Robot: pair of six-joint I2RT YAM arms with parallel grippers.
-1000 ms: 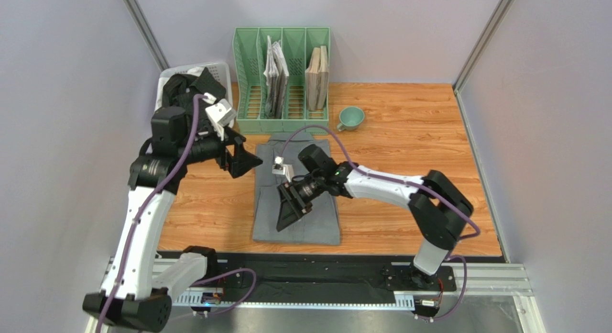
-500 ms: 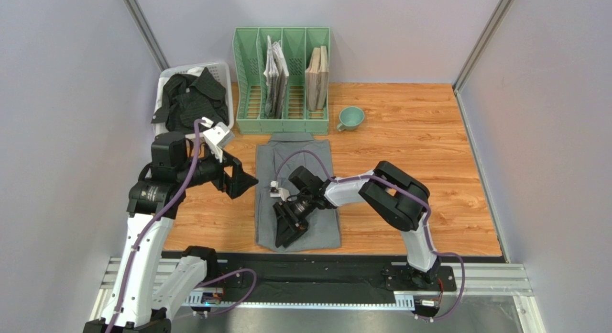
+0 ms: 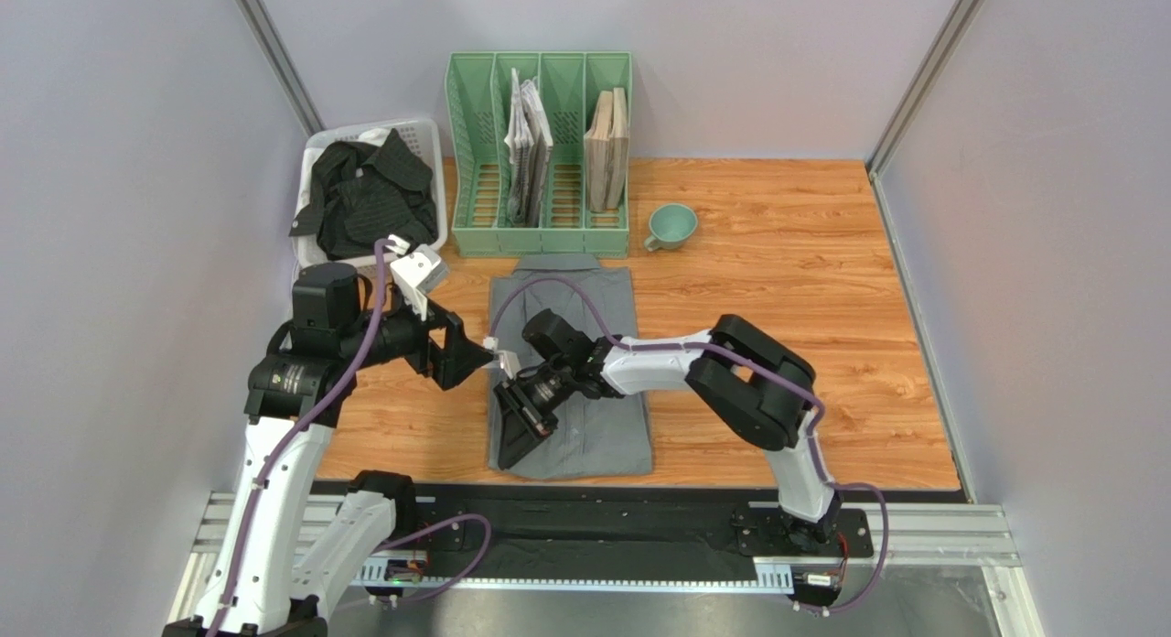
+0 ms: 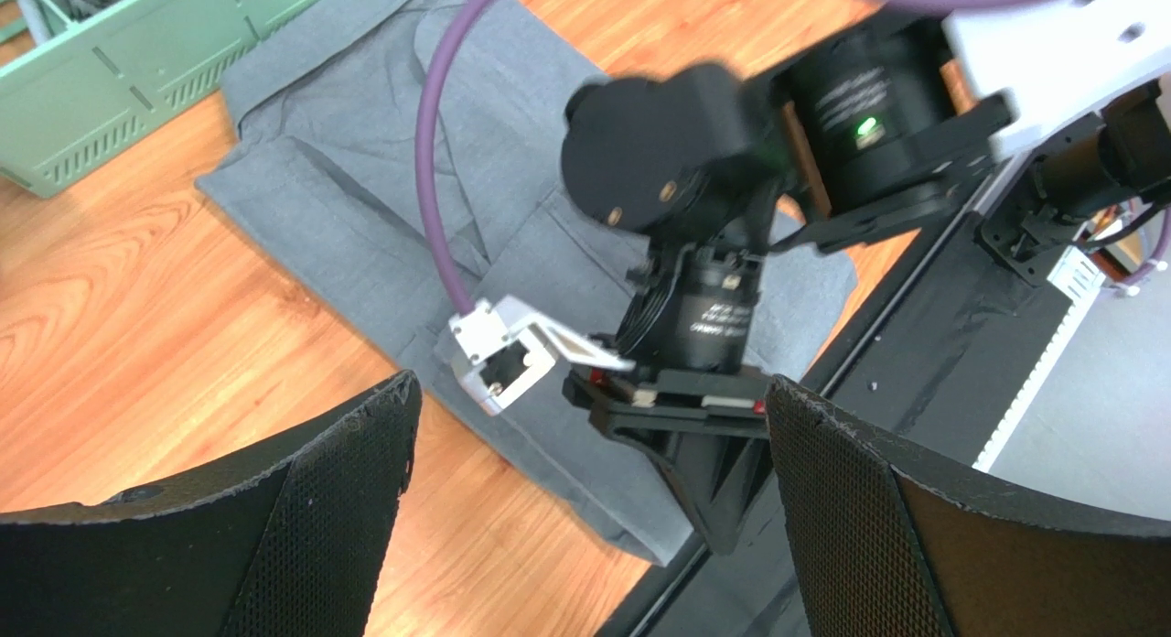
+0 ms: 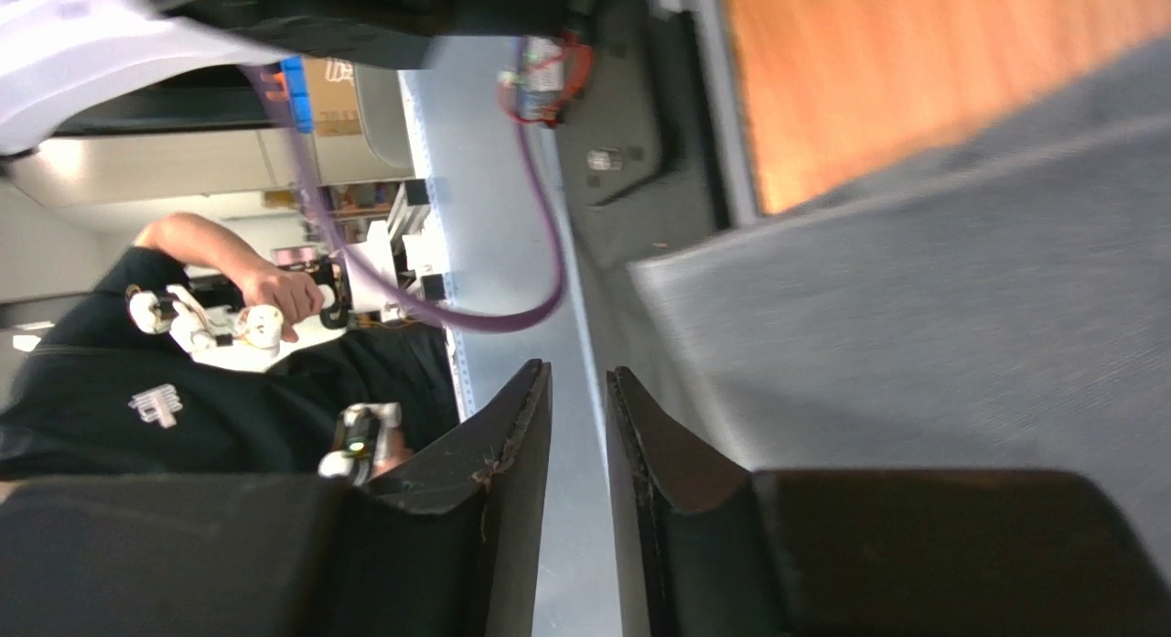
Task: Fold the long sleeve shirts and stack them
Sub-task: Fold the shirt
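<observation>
Top external: black shirt (image 3: 364,191) in basket (image 3: 402,122), papers (image 3: 527,143) in green rack (image 3: 474,132); left tool (image 3: 480,364) released, right tool (image 3: 509,445) of unclear state

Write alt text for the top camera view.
Right arm's fingers point at the near left corner of a grey shirt on a table; left arm's open fingers hover beside. Behind: green rack, cup, basket of black clothes.

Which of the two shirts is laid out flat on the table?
The grey shirt, spread flat on the table before the green rack. The black shirt is crumpled in the white basket at the far left.
</observation>
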